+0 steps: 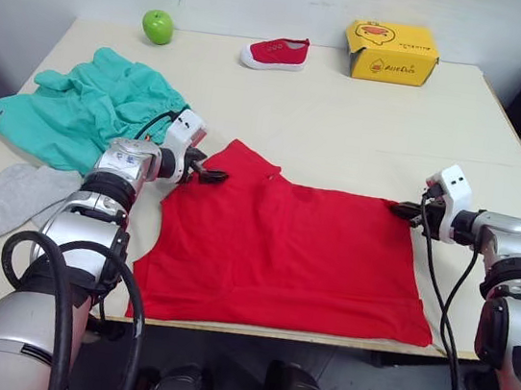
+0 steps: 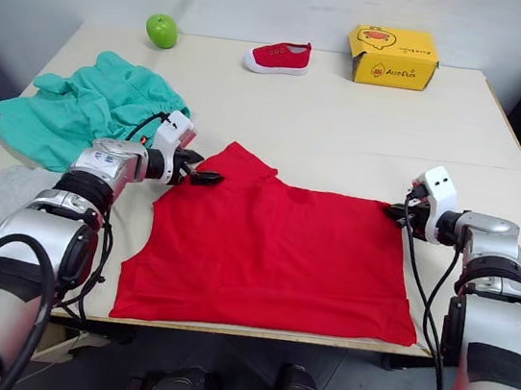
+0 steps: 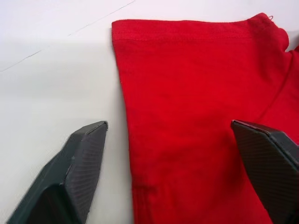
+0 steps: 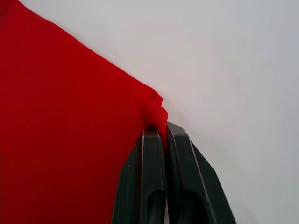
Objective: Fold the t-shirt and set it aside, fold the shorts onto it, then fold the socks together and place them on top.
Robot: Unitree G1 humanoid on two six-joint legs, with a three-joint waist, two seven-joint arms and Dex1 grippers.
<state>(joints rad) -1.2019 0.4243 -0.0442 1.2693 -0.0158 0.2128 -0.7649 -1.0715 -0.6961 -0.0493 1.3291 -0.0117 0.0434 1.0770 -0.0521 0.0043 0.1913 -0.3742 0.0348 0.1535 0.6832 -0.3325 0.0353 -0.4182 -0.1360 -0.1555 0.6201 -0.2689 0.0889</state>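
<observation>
T-shirt (image 1: 282,251) lies flat on desk (image 1: 368,123), near front edge, spread for folding. Right pincer (image 4: 158,133) clamped on far right corner of t-shirt, likely anchoring cloth for fold. Left pincer (image 3: 187,154) spread wide, straddling sleeve edge, not yet gripping. Shorts (image 1: 79,106) and socks (image 1: 17,198) wait at left. Yellow box (image 1: 390,51) carries duck logo; lettering too small to read reliably.

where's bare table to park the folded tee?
Widest bare patch: between the t-shirt and the far row of apple, shoe and yellow box. Also beyond the right claw. Left side is crowded: shorts, socks, left claw.
</observation>
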